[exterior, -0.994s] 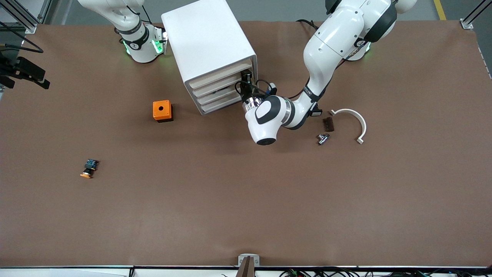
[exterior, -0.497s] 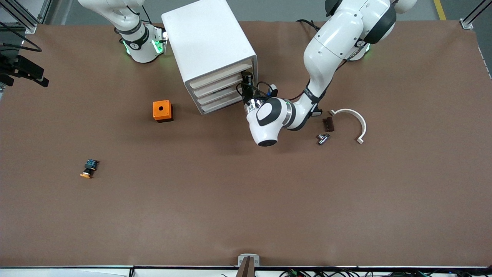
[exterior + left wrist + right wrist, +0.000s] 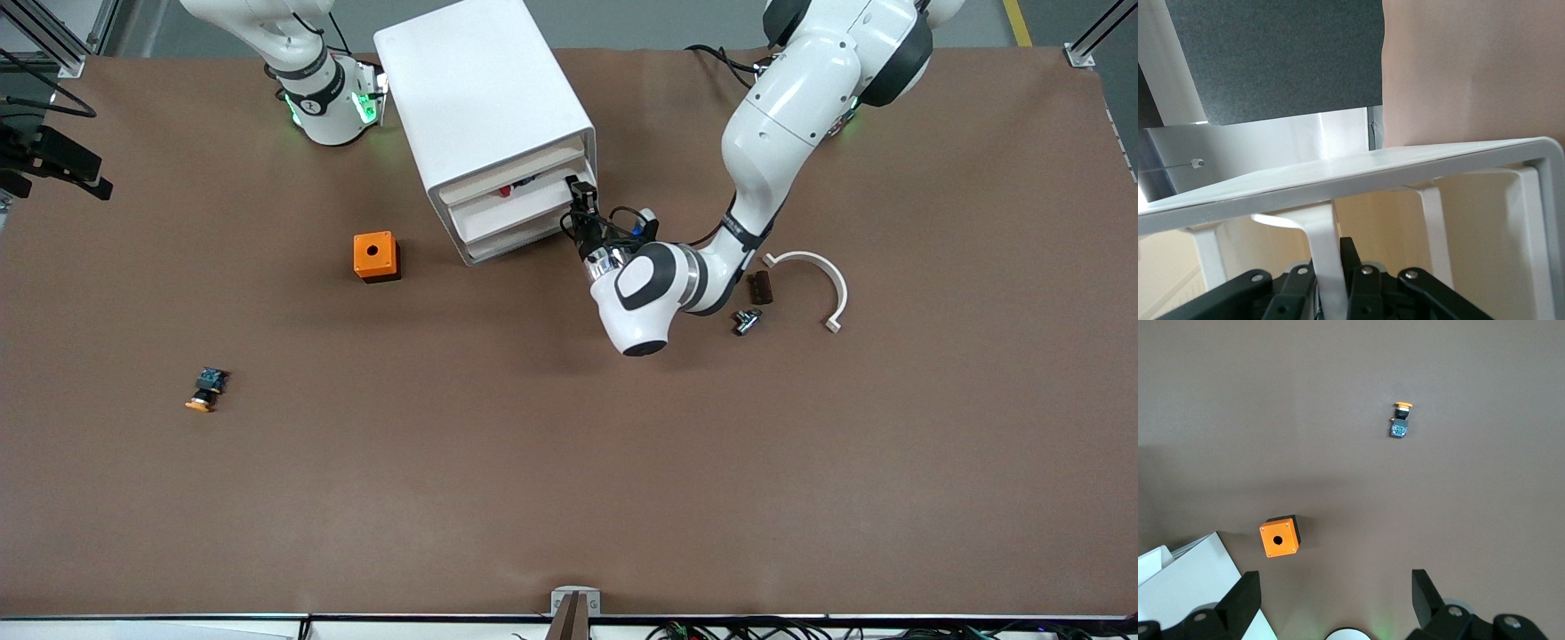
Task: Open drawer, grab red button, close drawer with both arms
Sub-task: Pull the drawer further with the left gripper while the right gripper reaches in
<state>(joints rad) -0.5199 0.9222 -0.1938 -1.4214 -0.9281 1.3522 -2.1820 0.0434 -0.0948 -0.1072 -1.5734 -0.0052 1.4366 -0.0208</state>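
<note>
Evidently the left gripper (image 3: 582, 197) was shut on the drawer (image 3: 516, 200) handle (image 3: 1321, 257) at upper centre, exposing the button (image 3: 505, 190), while the right gripper (image 3: 1335, 600), open and empty, waited.

left tool (image 3: 582, 197) clamped, arm bent low, right tool (image 3: 1338, 600) spread, waiting

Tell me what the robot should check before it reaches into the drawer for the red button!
1. Left gripper shut on the drawer handle: ok.
2. Drawer pulled out enough to reach in: not ok, only partly out.
3. Button in sight: ok, a bit of red shows inside the cabinet.
4. Right gripper open: ok.
5. Right gripper over the drawer: not ok, it waits high up at the table's edge.
</note>
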